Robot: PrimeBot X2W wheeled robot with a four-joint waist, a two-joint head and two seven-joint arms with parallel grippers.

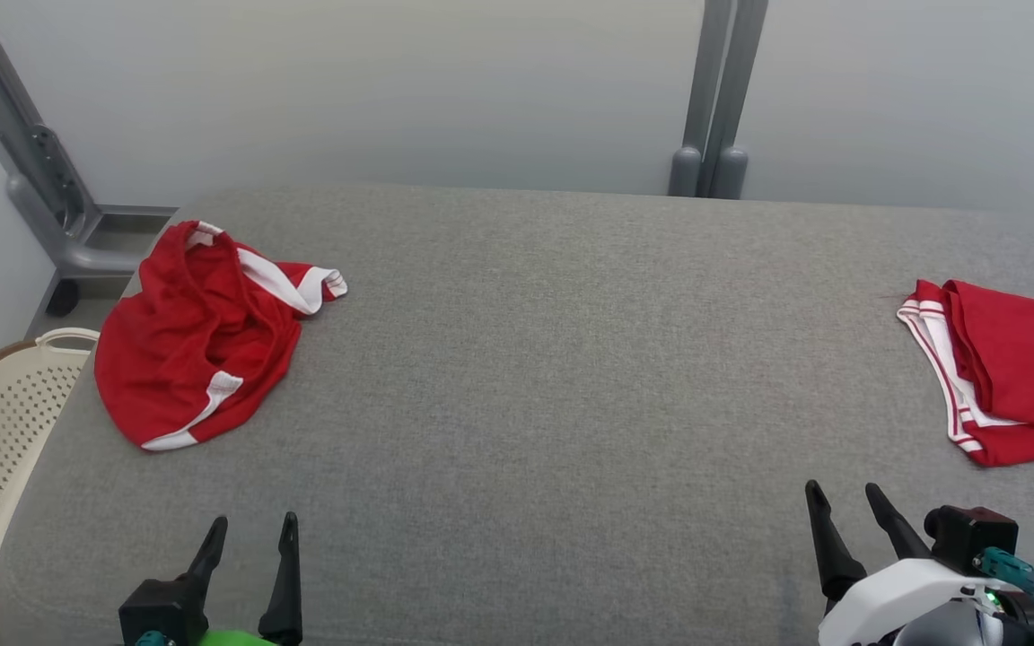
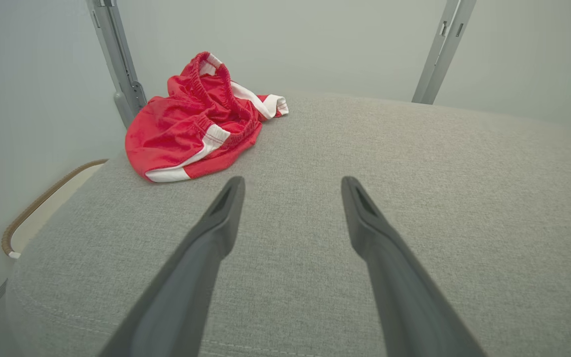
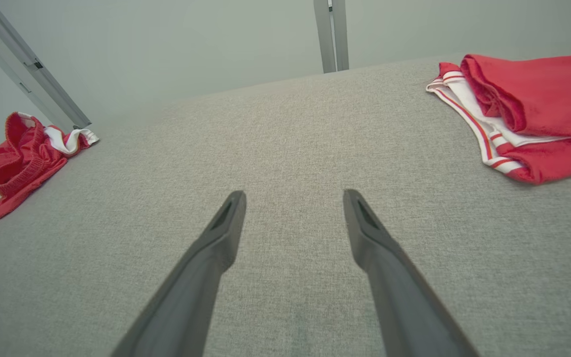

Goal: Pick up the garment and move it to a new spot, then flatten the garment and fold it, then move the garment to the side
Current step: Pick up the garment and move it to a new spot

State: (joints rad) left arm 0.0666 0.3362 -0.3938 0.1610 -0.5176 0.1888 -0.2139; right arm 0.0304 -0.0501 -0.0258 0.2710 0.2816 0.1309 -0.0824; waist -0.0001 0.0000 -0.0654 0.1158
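Garment [image 1: 198, 336] heaped at far left corner of the desk [image 1: 526, 359], well apart from left gripper [image 1: 254, 519] and right gripper [image 1: 841, 486], both spread empty; reach left, pinch a thick fold, lift clear.

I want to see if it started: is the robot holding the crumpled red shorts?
No, the crumpled red shorts lie on the grey padded surface, well apart from the open, empty left gripper.

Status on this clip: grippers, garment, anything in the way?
Both open, empty: left gripper, right gripper. Untouched: crumpled red shorts, far left of grey table. Far right: folded red garment, not in the way.
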